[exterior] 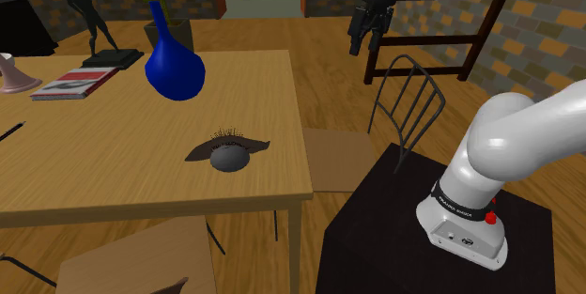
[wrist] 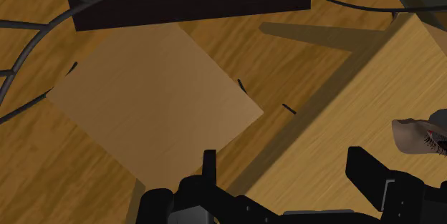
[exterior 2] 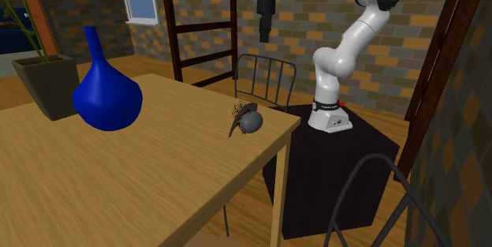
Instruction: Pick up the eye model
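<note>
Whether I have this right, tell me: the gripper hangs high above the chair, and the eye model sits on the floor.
No: the shoulder view shows the eye model sitting on the table instead. The rest stands.

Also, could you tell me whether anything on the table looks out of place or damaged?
Nothing stands out: the eye model lies on the table, apart from the blue vase, and nothing looks spilled or broken.
</note>
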`<state>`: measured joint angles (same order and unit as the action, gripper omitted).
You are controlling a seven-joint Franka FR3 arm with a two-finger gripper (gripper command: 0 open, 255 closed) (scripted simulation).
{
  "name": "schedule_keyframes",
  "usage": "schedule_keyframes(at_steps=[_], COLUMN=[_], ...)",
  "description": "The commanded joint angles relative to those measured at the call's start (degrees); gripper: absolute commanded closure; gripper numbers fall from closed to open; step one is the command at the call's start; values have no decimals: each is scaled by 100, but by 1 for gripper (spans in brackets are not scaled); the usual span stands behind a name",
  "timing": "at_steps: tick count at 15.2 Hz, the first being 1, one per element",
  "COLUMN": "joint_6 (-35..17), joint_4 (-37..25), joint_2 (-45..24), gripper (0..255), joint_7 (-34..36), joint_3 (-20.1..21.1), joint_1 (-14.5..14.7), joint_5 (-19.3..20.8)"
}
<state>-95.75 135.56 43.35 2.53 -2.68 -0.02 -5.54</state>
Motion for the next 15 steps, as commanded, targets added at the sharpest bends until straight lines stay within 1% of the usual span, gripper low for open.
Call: schedule_keyframes(at_steps=[1, 8, 15], joint_6=[0, -474, -781], joint_4=[0, -530, -1254], joint_2=[0, -1160, -2334], gripper=[0, 0, 0], joint_7=[0, -101, -183], joint_3=[0, 480, 963], joint_1=[0, 511, 938], joint_5=[0, -283, -422])
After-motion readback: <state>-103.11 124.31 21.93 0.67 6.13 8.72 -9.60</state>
